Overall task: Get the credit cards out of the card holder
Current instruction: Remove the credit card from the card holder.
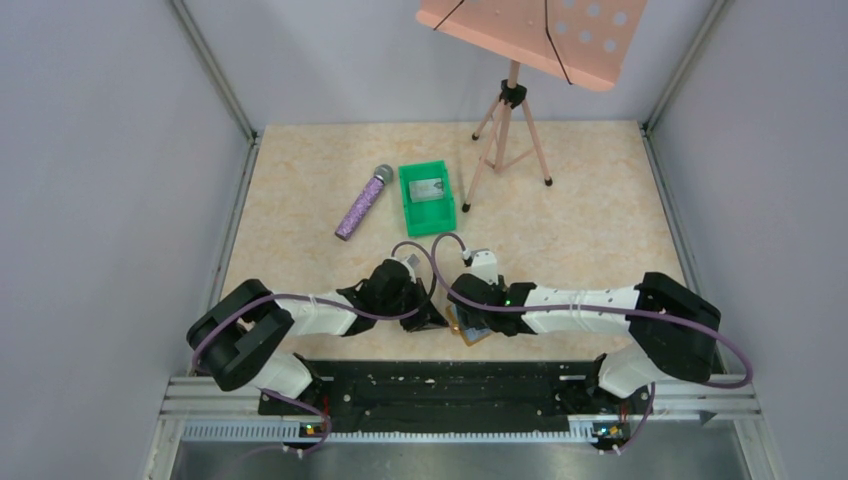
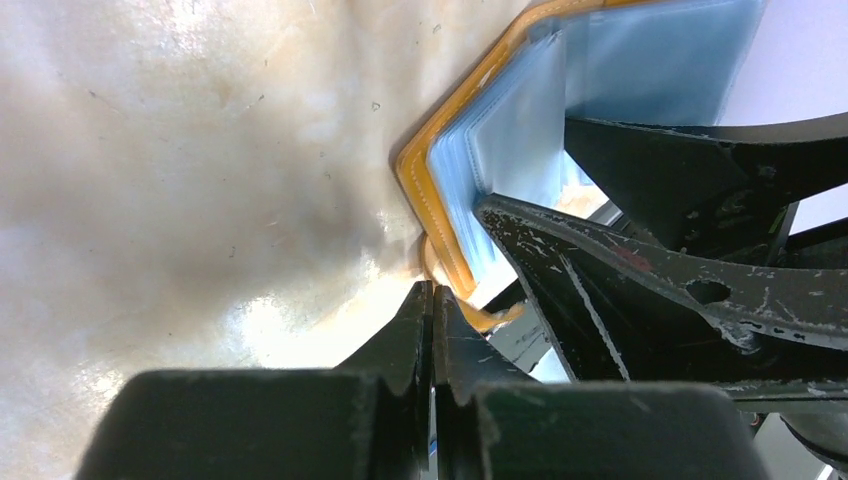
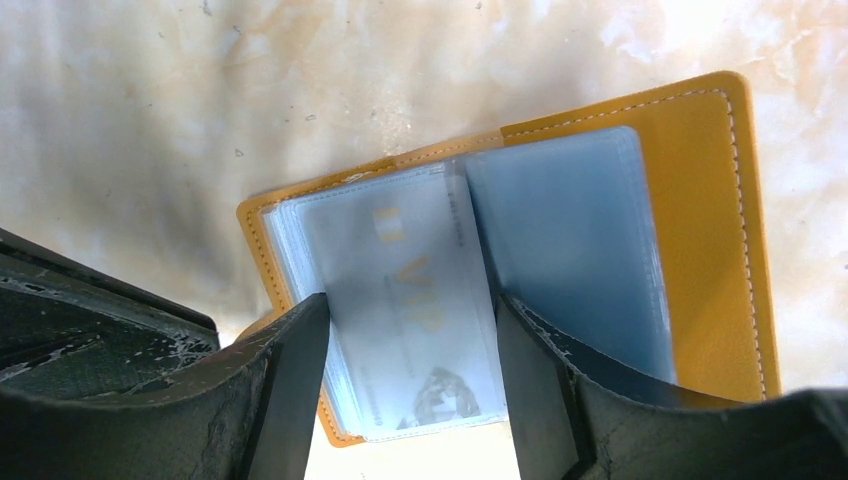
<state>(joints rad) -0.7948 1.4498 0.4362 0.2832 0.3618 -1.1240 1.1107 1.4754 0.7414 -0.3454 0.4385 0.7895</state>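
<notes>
Down at 6 o'clock on the tabletop (image 1: pixel 600 200), between the two arms, find the card holder (image 3: pixel 720 250) lying open with its pale blue pockets up and a silvery credit card (image 3: pixel 410 300) marked VIP in the 9 o'clock stack of sleeves. See the right fingers (image 3: pixel 300 340) spread wide, holding nothing, flanking that card at 9 and 3 o'clock. Note the left fingers (image 2: pixel 432 325) pressed fully together on the tan clasp tab (image 2: pixel 440 268) at the holder's edge, and another credit card (image 1: pixel 427 188) inside the green bin (image 1: pixel 405 200) at 12 o'clock from the holder.
</notes>
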